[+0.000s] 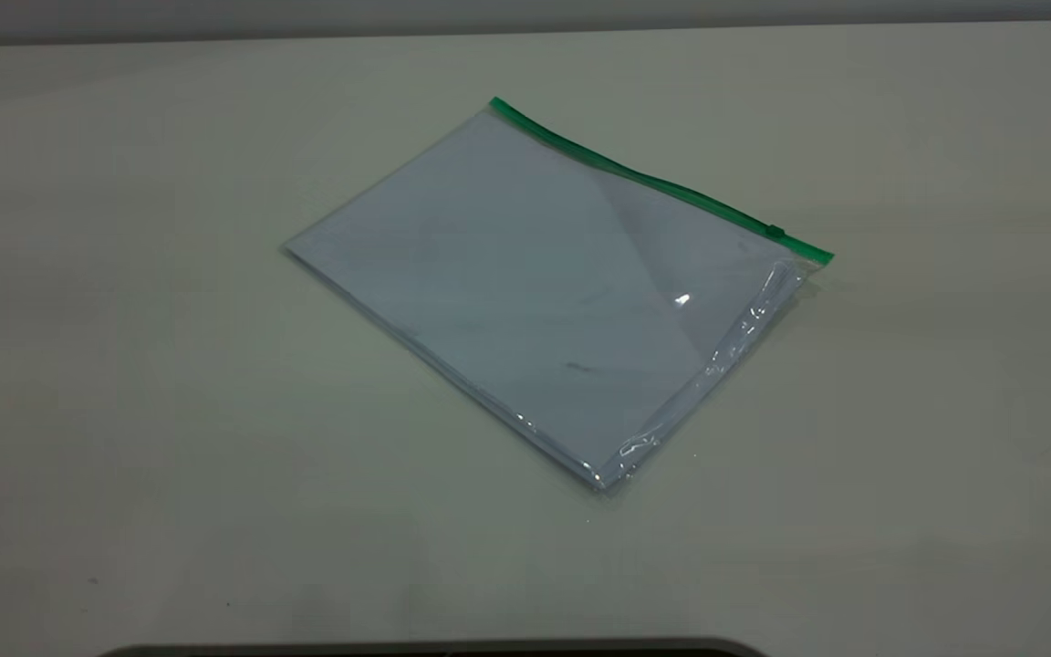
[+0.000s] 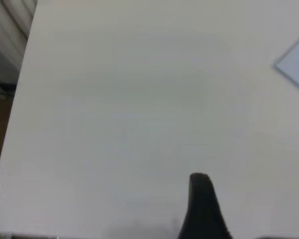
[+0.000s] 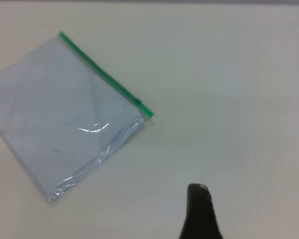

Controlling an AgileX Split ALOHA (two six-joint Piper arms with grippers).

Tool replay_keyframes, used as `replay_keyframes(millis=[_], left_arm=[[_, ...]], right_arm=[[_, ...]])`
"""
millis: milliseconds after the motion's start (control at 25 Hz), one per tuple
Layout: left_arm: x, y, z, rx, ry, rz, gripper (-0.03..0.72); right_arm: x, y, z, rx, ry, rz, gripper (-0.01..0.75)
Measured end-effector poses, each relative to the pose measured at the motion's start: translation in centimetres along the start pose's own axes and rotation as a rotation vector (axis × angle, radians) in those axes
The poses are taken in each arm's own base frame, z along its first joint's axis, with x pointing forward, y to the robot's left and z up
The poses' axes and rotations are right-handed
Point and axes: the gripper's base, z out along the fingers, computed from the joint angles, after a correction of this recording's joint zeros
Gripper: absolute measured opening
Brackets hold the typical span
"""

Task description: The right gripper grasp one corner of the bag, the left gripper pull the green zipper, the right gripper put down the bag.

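Note:
The bag [image 1: 535, 283] lies flat on the table, a clear pouch with white sheets inside. The green zipper [image 1: 653, 182] edges its far long side, with the small dark slider [image 1: 775, 230] near the right corner. Neither gripper shows in the exterior view. The left gripper [image 2: 239, 231] hovers over bare table, with one black finger [image 2: 202, 209] in view; only a corner of the bag [image 2: 296, 67] shows far off. The right gripper [image 3: 239, 231] hovers apart from the bag [image 3: 65, 114], with one finger [image 3: 200, 214] in view. It holds nothing, and the zipper's [image 3: 102, 74] slider end is the nearest part.
The pale table [image 1: 170, 456] surrounds the bag on all sides. Its far edge meets a grey wall [image 1: 525, 14]. A dark rim [image 1: 434, 650] sits at the front edge. In the left wrist view the table's side edge [image 2: 20, 99] drops off to the floor.

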Motion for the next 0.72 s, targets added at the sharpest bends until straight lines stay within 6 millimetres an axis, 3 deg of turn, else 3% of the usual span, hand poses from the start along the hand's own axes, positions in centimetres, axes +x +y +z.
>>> replay_keyframes(millis=[160, 360, 560, 720], left_arm=[[-5.3, -0.4, 3.3, 0.006, 0.023, 0.01, 0.589], [-10.3, -0.9, 8.4, 0.017, 0.019, 0.017, 0.589], [-13.8, -2.0, 14.1, 0.063, 0.046, 0.022, 0.589], [-15.6, -4.2, 18.4, 0.131, 0.089, 0.151, 0.589]], right_arm=[[-1.9, -0.4, 4.2, -0.004, 0.081, 0.041, 0.588], [-2.8, -1.1, 9.5, 0.0, 0.181, 0.065, 0.588], [-2.6, -1.8, 14.8, 0.009, 0.255, 0.05, 0.588], [-1.3, -2.2, 18.7, -0.005, 0.344, 0.064, 0.588]])
